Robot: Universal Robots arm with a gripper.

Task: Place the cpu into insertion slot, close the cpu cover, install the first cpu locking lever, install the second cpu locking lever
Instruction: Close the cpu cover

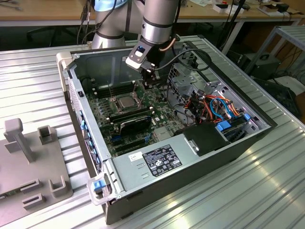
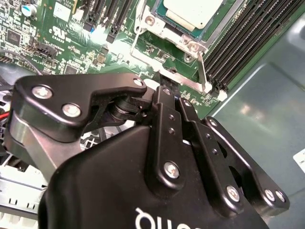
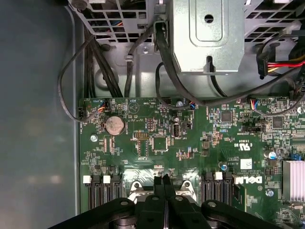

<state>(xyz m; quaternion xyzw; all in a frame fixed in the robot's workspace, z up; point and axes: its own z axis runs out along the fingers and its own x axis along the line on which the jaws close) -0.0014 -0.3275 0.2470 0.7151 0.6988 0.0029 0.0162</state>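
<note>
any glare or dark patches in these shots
In the second wrist view, white glare washes out a patch of the motherboard, and the case wall carries a pale reflection; in the first wrist view, the drive cage is bright; in the exterior view, light is uneven and the cpu gleams.

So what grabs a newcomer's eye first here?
The arm hanging into the open computer case mid-frame in the exterior view, its gripper just above the motherboard. Next, the silver cpu lying near the gripper, and orange and blue cables toward the exterior view's right.
</note>
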